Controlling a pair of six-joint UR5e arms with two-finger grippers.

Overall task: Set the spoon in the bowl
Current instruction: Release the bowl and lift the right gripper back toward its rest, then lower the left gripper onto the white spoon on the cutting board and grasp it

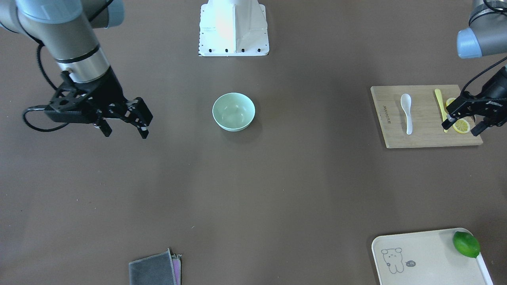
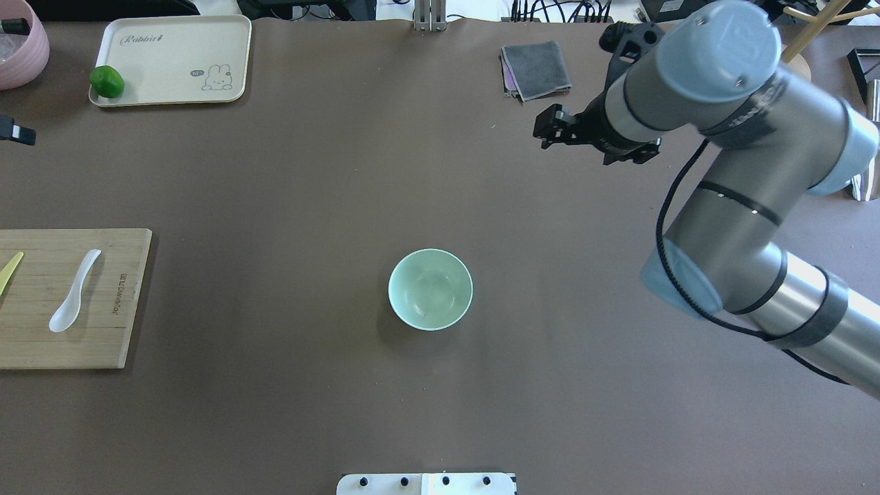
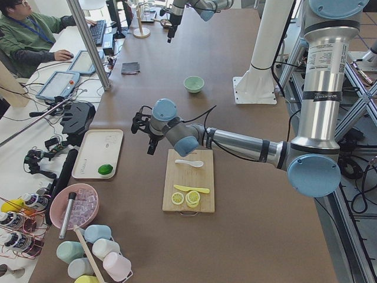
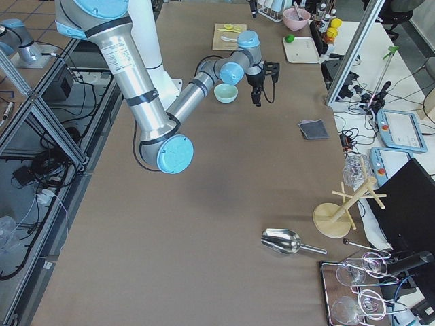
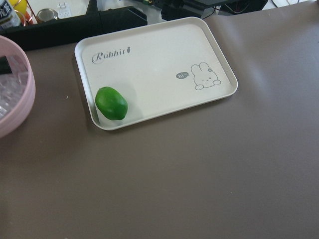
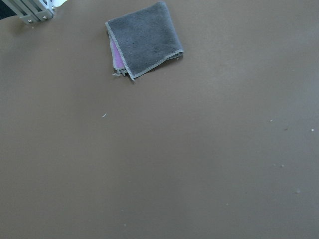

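Note:
The white spoon (image 1: 407, 113) lies flat on a wooden cutting board (image 1: 396, 136), handle toward the operators' side; it also shows in the overhead view (image 2: 74, 292). The mint-green bowl (image 1: 233, 111) stands empty at the table's middle (image 2: 430, 289). My left gripper (image 1: 462, 126) is open and empty, raised over bare table between the board and the tray, a hand's width from the spoon. My right gripper (image 1: 125, 132) is open and empty, raised over bare table well to the bowl's other side (image 2: 546, 130).
A yellow plastic knife (image 1: 439, 101) and lemon slices (image 1: 461, 126) share the board. A cream tray (image 1: 427, 257) holds a lime (image 1: 466, 244). A folded grey cloth (image 1: 154, 271) lies at the edge opposite the robot base. The robot base (image 1: 233, 27) stands behind the bowl.

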